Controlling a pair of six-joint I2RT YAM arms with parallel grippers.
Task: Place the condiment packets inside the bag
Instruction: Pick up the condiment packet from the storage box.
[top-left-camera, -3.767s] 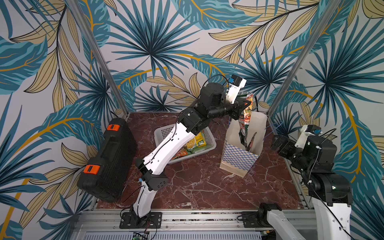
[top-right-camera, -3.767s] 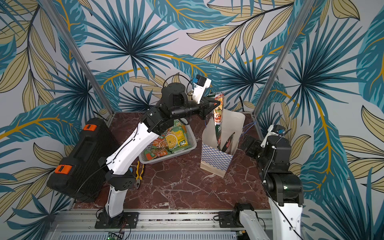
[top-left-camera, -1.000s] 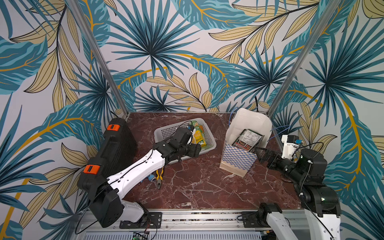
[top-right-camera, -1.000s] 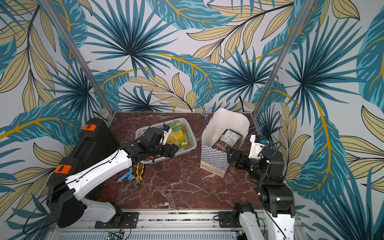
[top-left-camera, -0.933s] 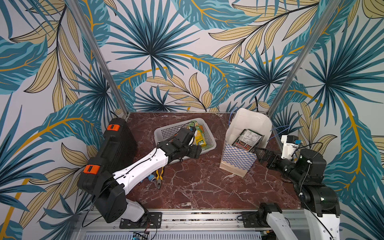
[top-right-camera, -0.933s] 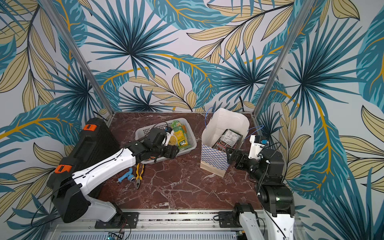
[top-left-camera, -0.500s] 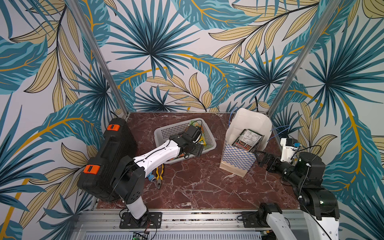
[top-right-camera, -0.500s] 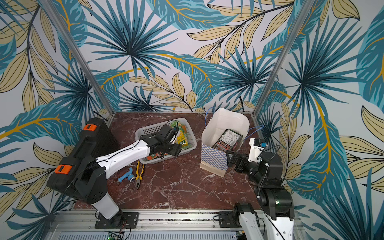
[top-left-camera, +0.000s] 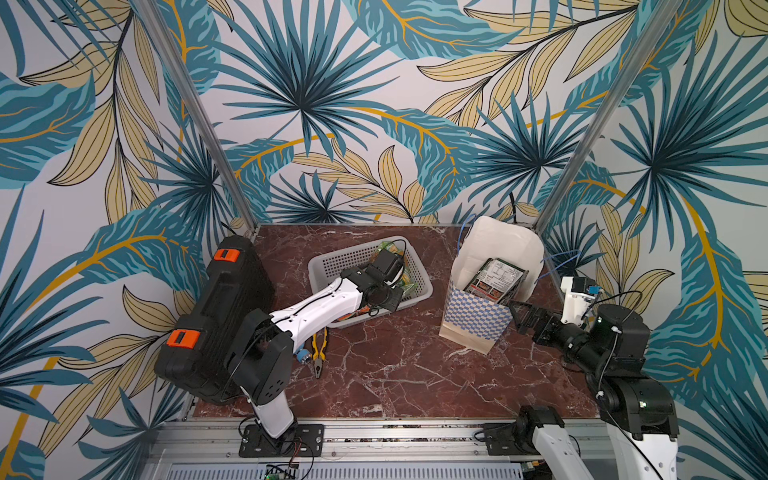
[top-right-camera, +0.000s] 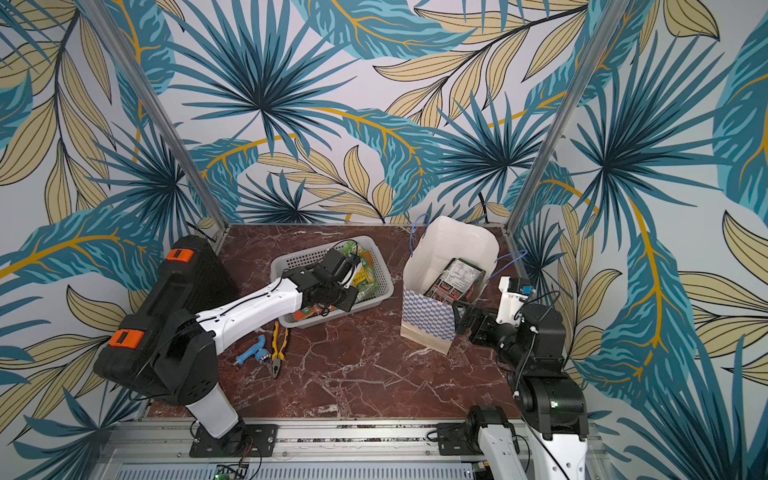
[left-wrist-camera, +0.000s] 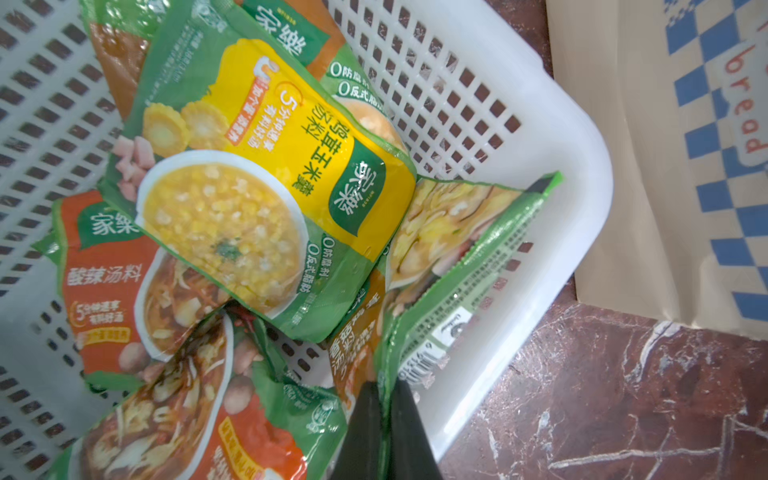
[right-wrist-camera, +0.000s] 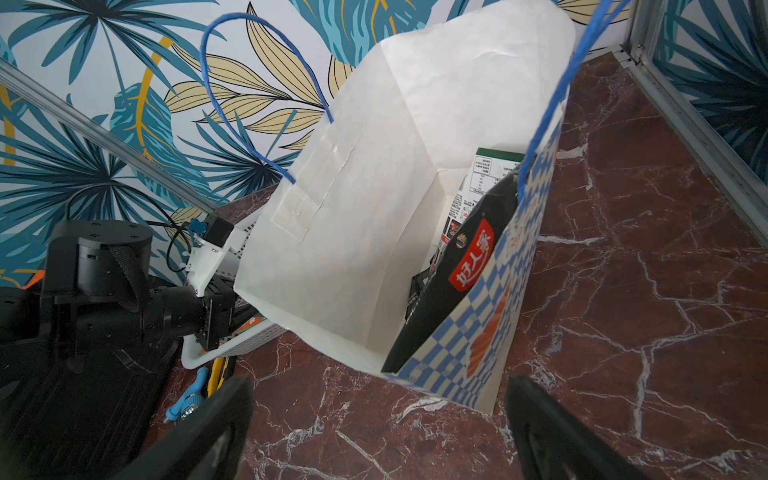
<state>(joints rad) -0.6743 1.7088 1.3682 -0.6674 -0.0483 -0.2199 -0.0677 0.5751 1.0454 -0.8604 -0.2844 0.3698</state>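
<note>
In both top views the grey perforated basket (top-left-camera: 332, 259) (top-right-camera: 291, 259) sits on the red marble tabletop (top-left-camera: 395, 374), just left of the frame's centre. The paper bag (top-left-camera: 478, 322) (top-right-camera: 428, 316) stands upright right of centre, close beside the basket with a strip of table between them.

The basket holds a loose, overlapping heap of condiment packets. A yellow corn soup packet (left-wrist-camera: 257, 195) lies on top. An orange hot-and-sour packet (left-wrist-camera: 108, 282) is partly under it, and more orange and green ones are beneath. A green-edged packet (left-wrist-camera: 457, 270) leans in the basket's corner against its white wall (left-wrist-camera: 582, 208). The left gripper (left-wrist-camera: 384, 415) reaches into the basket, its two black fingers pressed together on that packet's green edge beside the barcode.

The bag's white interior (right-wrist-camera: 374, 208) is open towards the camera, its blue cord handles standing up. Inside, two dark packets stand on end. One shows a white printed table (top-left-camera: 500, 272). The other is a black packet with a red label (right-wrist-camera: 457, 282), leaning against the checkered wall.

The right gripper (top-left-camera: 524, 318) (right-wrist-camera: 378, 386) sits low, just beside the bag's checkered side. Its fingers are spread wide with nothing between them; whether it touches the bag I cannot tell.
</note>
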